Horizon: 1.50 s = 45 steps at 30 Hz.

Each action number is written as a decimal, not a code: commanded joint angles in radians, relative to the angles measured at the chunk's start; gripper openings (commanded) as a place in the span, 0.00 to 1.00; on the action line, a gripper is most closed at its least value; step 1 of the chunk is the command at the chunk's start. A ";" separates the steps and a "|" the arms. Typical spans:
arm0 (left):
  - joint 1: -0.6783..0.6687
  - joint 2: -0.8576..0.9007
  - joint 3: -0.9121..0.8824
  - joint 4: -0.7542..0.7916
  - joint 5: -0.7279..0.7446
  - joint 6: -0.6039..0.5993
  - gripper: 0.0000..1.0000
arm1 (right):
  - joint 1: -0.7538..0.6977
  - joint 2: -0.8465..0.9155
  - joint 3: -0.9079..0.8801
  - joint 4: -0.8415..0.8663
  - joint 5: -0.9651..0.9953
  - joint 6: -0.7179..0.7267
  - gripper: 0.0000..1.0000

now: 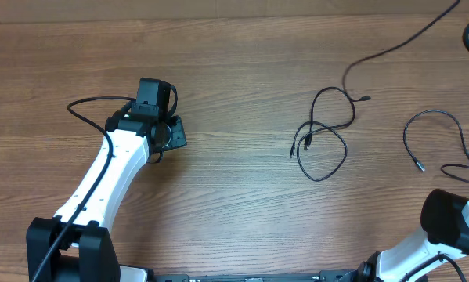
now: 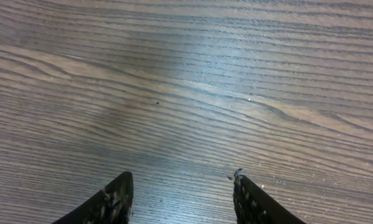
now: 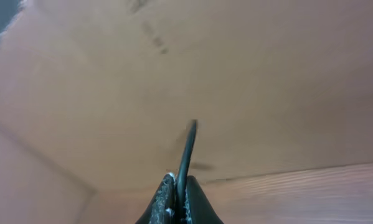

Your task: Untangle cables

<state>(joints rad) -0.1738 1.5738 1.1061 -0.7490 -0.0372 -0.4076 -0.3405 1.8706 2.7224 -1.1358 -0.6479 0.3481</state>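
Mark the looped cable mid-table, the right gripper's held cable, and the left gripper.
looped cable (image 1: 346, 150), overhead view, right side of lower loop.
held cable (image 3: 187, 149), right wrist view, middle of the straight stretch.
left gripper (image 2: 181, 177), left wrist view, midway between open fingertips.

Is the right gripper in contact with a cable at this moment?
Touching. The right wrist view shows the right gripper shut on a thin black cable, which sticks out from between its fingers.

Overhead straight down over the table (image 1: 234, 223); left wrist close above it; right wrist toward cardboard (image 3: 248, 68).
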 commanded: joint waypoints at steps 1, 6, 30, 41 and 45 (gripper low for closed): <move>-0.004 0.008 0.007 -0.006 0.012 0.026 0.52 | -0.002 -0.005 0.005 -0.005 0.288 0.015 0.04; -0.004 0.008 0.007 -0.006 0.012 0.026 0.52 | -0.002 -0.005 0.005 -0.137 0.713 0.015 0.04; -0.004 0.008 0.007 -0.006 0.038 0.026 0.55 | -0.002 -0.002 -0.320 -0.504 0.624 0.014 0.87; -0.004 0.008 0.007 -0.005 0.038 0.026 0.55 | 0.085 -0.002 -0.640 -0.490 0.432 -0.195 0.87; -0.004 0.008 0.007 -0.005 0.038 0.026 0.55 | 0.175 -0.002 -0.806 -0.400 0.426 -0.223 0.87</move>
<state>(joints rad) -0.1738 1.5738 1.1061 -0.7555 -0.0105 -0.4072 -0.2241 1.8748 1.9930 -1.5608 -0.1799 0.1802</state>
